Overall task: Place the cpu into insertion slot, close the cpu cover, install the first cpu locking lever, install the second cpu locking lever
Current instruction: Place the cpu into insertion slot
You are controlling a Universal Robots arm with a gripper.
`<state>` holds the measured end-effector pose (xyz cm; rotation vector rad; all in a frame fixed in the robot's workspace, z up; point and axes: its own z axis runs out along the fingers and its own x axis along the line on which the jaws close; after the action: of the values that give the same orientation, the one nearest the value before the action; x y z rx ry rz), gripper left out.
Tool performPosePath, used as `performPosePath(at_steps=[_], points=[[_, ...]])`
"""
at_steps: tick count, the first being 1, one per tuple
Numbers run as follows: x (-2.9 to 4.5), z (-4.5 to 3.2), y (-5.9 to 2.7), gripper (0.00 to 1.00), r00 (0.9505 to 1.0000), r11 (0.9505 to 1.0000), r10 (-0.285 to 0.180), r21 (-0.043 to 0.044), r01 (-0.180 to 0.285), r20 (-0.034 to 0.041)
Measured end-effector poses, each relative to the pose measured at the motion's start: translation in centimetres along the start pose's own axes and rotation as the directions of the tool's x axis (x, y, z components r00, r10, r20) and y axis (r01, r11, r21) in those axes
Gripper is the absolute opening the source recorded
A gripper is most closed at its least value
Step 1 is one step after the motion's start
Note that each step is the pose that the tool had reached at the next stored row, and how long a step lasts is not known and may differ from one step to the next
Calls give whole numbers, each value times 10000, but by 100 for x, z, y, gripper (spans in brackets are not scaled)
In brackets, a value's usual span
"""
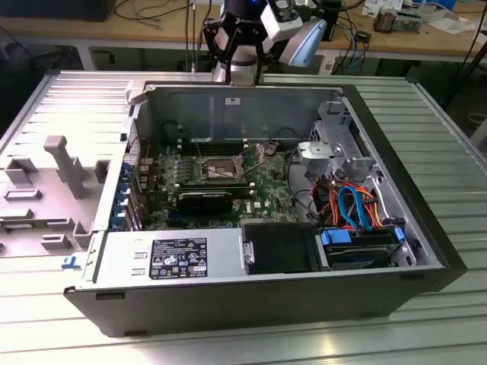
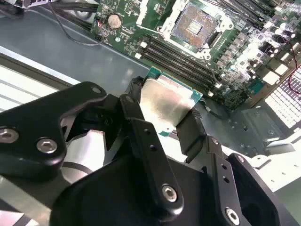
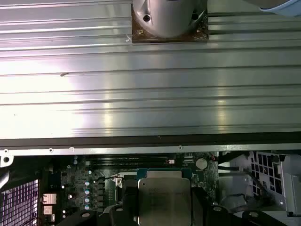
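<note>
Hand (image 2: 164, 104) pinching cpu (image 2: 162, 96) by opposite edges. Insertion slot (image 2: 195, 23) lies ahead of hand, uncovered. Risk: chip slips or tilts in the pinch and seats skewed.

**Where everything's sitting right now**

The open case (image 1: 228, 114) is lying on the table (image 1: 449, 99). The insertion slot (image 1: 217, 169) is sitting mid-board inside it, with memory slots (image 2: 181, 59) running just beside it. The power supply (image 1: 171, 258) is lying along the near wall, and the drive (image 1: 358, 247) is sitting to the exterior view's right of it. The gripper (image 2: 163, 107) is hanging by the far wall, with the cpu (image 2: 164, 94) sitting pinched between its fingers, apart from the slot.
</note>
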<state>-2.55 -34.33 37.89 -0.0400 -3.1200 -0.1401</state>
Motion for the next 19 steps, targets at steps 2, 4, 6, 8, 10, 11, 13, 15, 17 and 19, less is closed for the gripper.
performPosePath(at_steps=[2,4,6,8,10,11,13,15,17,19], points=[[3,2,0,55,10000,10000,-1,1,1,-1],[3,9,-1,55,10000,10000,-1,1,1,-1],[3,13,-1,55,10000,10000,-1,0,1,0],[4,15,-2,55,10000,10000,-1,1,1,0],[4,18,-2,55,10000,10000,0,0,0,0],[4,20,-2,55,10000,10000,0,0,0,0],[4,23,-2,55,10000,10000,0,0,0,0],[4,30,-3,55,10000,10000,0,0,0,0],[4,36,-3,55,10000,10000,0,1,0,0],[4,41,-4,55,10000,10000,0,1,0,0]])
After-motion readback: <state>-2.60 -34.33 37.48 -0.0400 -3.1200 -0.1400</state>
